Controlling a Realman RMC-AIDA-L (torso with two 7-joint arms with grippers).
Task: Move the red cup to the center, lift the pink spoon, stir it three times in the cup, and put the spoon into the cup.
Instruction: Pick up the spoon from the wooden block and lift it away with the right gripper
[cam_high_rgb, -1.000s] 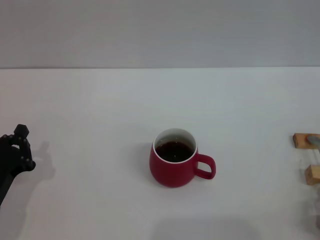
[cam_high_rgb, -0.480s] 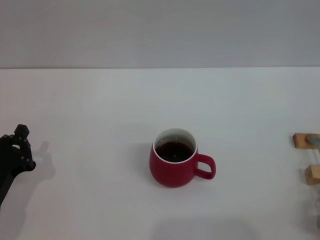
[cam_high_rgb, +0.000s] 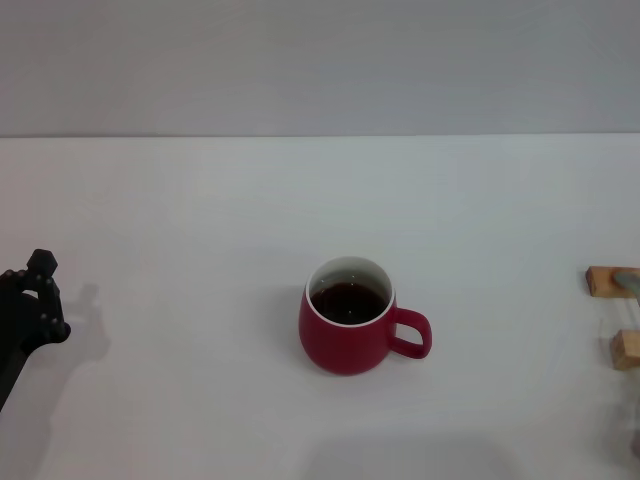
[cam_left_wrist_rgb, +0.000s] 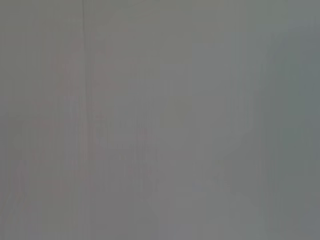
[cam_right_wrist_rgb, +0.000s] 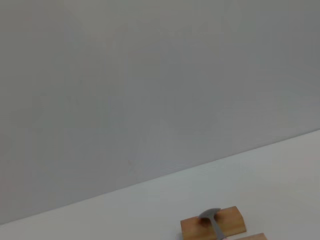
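Only the right gripper's fingers moved since before, closing partway: red cup (cam_high_rgb: 347, 331) with dark liquid (cam_high_rgb: 349, 301).

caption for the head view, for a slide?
Red cup of dark liquid mid-table, left gripper parked at the left edge, wooden blocks at right.

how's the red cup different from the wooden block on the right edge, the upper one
The red cup is glossy red and pot-bellied with a loop handle; the wooden block is tan, flat-sided and much smaller. The cup stands near the middle of the table and holds dark liquid; the block sits at the right edge with a thin grey piece resting across its top. Both rest on the white table.
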